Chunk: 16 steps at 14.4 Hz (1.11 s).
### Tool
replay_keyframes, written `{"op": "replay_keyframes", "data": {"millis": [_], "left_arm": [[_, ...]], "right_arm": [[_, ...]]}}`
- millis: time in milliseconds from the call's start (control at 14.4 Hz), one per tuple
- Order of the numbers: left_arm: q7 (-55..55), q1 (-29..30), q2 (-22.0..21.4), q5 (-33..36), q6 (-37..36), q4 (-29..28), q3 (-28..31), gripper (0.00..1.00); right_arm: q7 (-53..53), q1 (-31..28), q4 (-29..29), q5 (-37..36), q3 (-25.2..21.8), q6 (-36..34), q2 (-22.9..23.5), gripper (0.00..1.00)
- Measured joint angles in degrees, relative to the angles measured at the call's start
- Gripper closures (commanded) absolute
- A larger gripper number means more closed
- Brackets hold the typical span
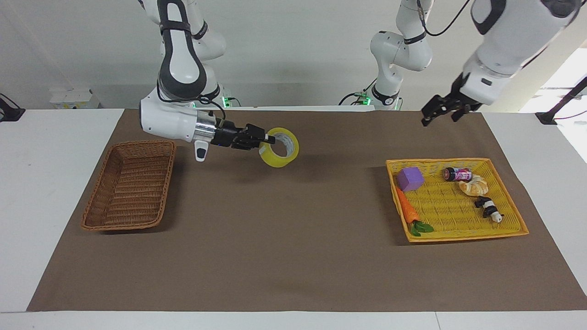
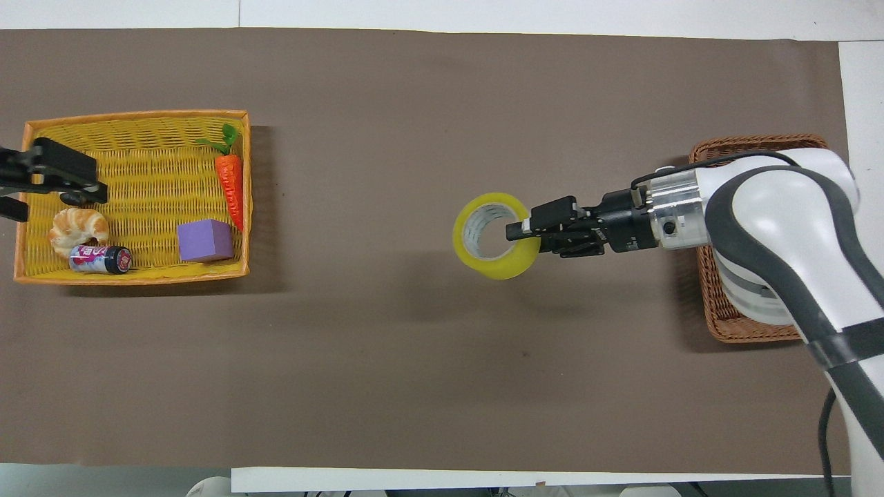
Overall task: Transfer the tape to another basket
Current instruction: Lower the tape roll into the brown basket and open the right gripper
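The yellow tape roll (image 1: 279, 147) hangs in the air over the brown mat, between the two baskets. My right gripper (image 1: 268, 140) is shut on the roll's wall, one finger inside the pale core, and reaches out level from the brown basket's end. In the overhead view the tape (image 2: 494, 236) sticks out from the right gripper (image 2: 521, 230). The brown wicker basket (image 1: 120, 226) stands empty at the right arm's end; my right arm covers part of it in the overhead view (image 2: 760, 141). My left gripper (image 1: 438, 112) is open and empty, raised high over the yellow tray (image 2: 138, 114).
The shallow yellow tray (image 1: 438, 160) at the left arm's end holds a purple cube (image 1: 410, 178), a carrot (image 1: 408, 211), a croissant (image 1: 474, 186), a small can (image 1: 457, 174) and a panda toy (image 1: 488, 208). A brown mat (image 1: 293, 247) covers the table.
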Motion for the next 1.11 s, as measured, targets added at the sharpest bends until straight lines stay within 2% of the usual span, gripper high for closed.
{"op": "replay_keyframes", "data": {"millis": [139,277,485,693,901,1040,1109], "left_arm": [[3.0,0.16,0.03,0.02,1.48,-0.61,6.14,0.0],[3.52,0.17,0.06,0.02,3.98,-1.02,9.01,0.0],[3.5,0.11,0.24,0.02,4.6,-1.16,9.46,0.0],[3.48,-0.02,0.64,0.02,4.88,-1.16,9.28,0.0],[3.48,-0.02,0.74,0.02,4.94,-1.16,9.28,0.0],[3.48,-0.02,0.75,0.02,4.94,-1.16,9.28,0.0],[3.48,-0.02,0.75,0.02,4.94,-1.16,9.29,0.0]], "right_arm": [[-1.73,-6.47,3.12,-4.42,-0.13,-3.78,0.76,1.0],[-4.63,-13.89,6.03,-9.11,-0.32,-7.44,1.74,1.0],[-11.56,-26.74,11.43,-16.44,-0.59,-15.41,4.56,1.0],[-24.3,-39.1,18.2,-22.39,-0.74,-21.51,11.92,1.0],[-32.37,-42.94,20.32,-24.25,-0.75,-21.56,19.24,1.0],[-33.61,-42.41,20.21,-24.81,-0.5,-20.43,21.5,1.0],[-34.82,-42.03,19.74,-25.31,-0.4,-19.17,22.0,0.97]]}}
